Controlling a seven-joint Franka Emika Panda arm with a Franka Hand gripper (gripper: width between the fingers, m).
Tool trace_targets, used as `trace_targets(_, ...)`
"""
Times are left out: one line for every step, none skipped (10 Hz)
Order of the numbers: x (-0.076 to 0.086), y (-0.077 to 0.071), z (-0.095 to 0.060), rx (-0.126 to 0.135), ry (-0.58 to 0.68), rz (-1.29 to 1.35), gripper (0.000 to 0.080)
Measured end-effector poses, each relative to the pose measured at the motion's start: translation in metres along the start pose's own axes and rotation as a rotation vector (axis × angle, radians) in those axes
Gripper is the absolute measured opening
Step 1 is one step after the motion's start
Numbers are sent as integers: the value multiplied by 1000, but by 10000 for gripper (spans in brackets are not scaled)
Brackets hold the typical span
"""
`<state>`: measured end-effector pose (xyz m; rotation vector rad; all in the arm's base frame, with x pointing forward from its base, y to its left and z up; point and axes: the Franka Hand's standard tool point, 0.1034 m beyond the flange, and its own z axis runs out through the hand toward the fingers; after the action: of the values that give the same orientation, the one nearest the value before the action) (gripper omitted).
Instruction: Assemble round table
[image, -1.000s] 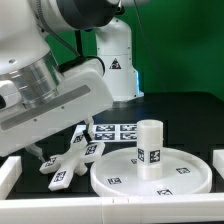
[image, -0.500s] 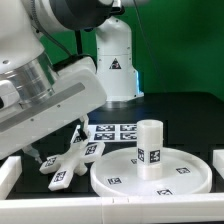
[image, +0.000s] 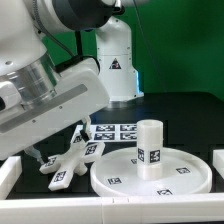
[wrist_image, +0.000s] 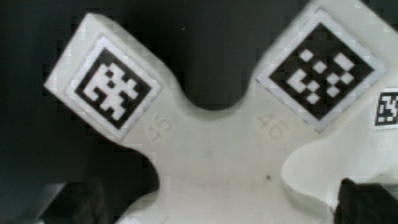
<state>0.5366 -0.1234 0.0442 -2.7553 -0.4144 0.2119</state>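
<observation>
At the front edge of the table (image: 190, 105), toward the exterior view's left, the cross-shaped foot piece (image: 68, 165) rests tilted beneath the gripper (wrist_image: 222, 200). Its jaws are spread wide and grip nothing. Just beside it, the post (image: 150, 148) stands upright on the round disc (image: 110, 185).
</observation>
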Motion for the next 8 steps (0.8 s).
trace_targets(0, 0, 7, 2, -6, 0, 648)
trace_targets(-1, -1, 13, 2, -10, -1, 648)
trace_targets(0, -1, 19, 1, -12, -4, 648)
trace_targets(0, -1, 22, 4, -17, -3, 648)
trace_targets(-2, -1, 23, 5, -18, -2, 648)
trace_targets(-2, 0, 23, 6, -19, 0, 648)
trace_targets(-2, 0, 23, 6, -18, 0, 648)
trace_targets(-2, 0, 24, 6, -19, 0, 648)
